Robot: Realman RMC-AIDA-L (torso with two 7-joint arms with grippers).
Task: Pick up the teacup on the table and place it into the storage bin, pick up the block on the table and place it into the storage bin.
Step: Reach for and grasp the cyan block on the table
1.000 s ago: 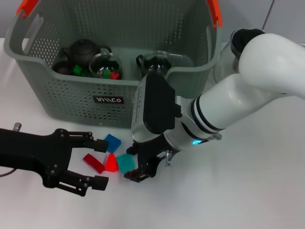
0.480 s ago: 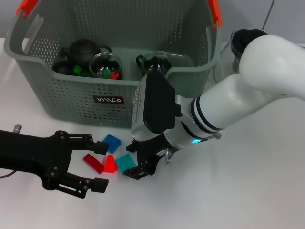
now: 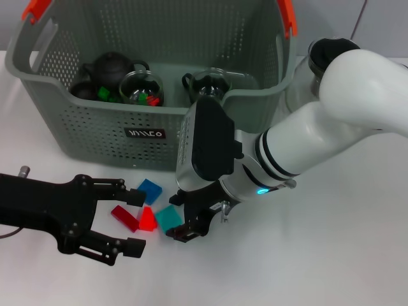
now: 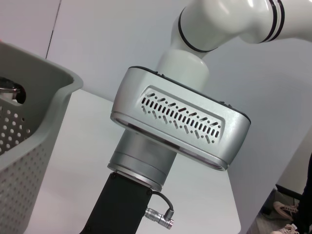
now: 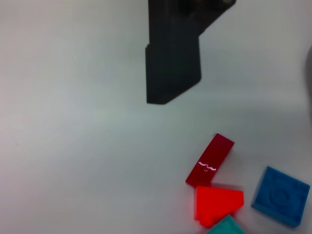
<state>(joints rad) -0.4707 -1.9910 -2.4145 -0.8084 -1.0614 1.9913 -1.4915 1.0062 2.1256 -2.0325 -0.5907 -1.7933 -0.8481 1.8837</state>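
- Right gripper (image 3: 180, 223) low over table, fingers spread around teal block (image 3: 168, 218).
- Left gripper (image 3: 135, 221) spread wide, beside dark red block (image 3: 125, 218).
- Storage bin (image 3: 95, 137) behind.

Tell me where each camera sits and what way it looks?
Head view: up on the robot's head, looking down at the table, the storage bin, the open left hand and the right hand over the teal block.
Left wrist view: on the left arm, facing the right arm's wrist housing and the bin's corner.
Right wrist view: on the right arm, looking down at the blocks and a black finger.
Shared: head and right wrist views both show the blue block.
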